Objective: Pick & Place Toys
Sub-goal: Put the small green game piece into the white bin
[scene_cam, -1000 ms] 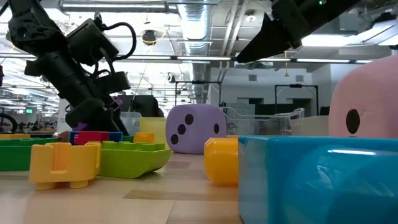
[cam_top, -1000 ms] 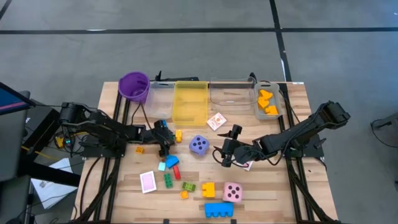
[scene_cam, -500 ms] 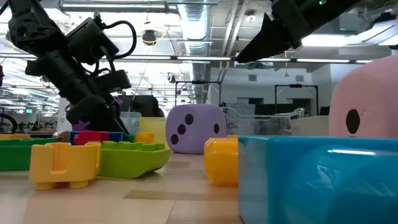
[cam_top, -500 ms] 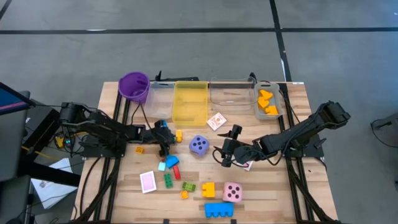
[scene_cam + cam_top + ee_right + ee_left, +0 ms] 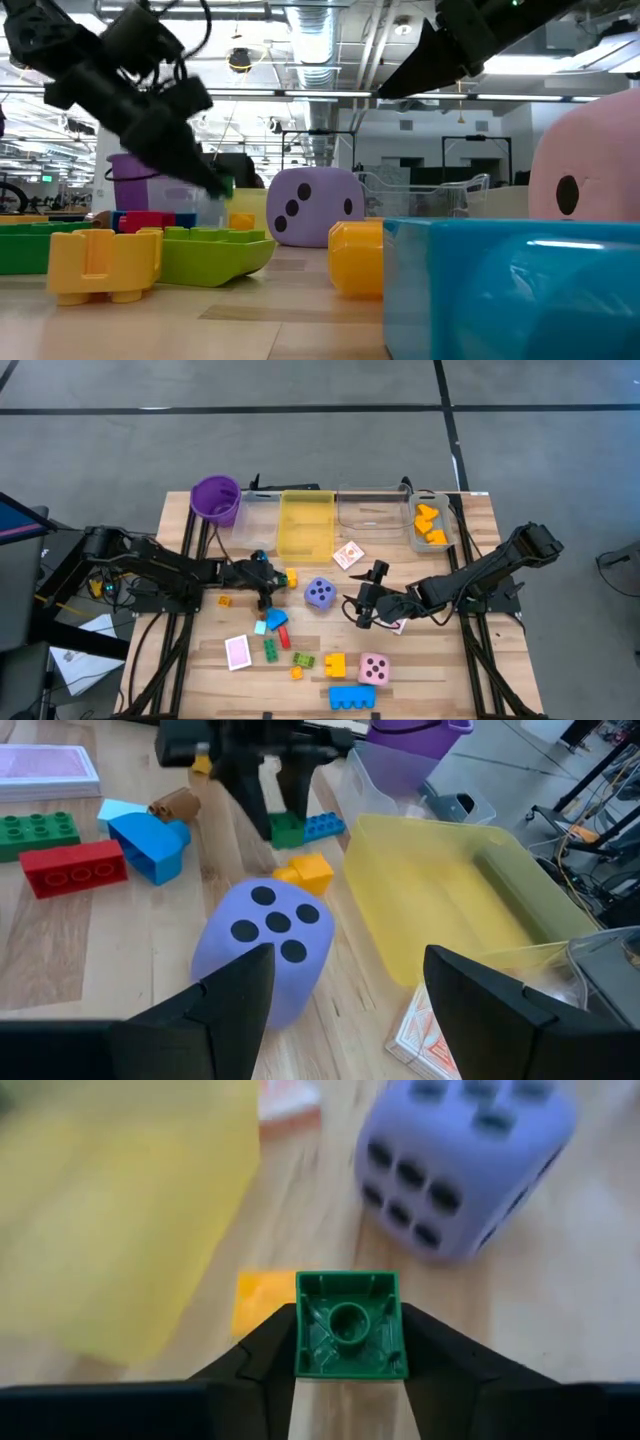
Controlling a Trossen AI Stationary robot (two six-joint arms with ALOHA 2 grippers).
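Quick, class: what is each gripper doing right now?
Left gripper: shut on the green brick.
Right gripper: open, holding nothing, near the purple die.

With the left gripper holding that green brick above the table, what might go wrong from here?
1. The left gripper pinches the green brick only by its side walls; it may slip out in transit.
2. The purple die and a small yellow brick lie close beside it, so a low swing toward the yellow bin might knock them.
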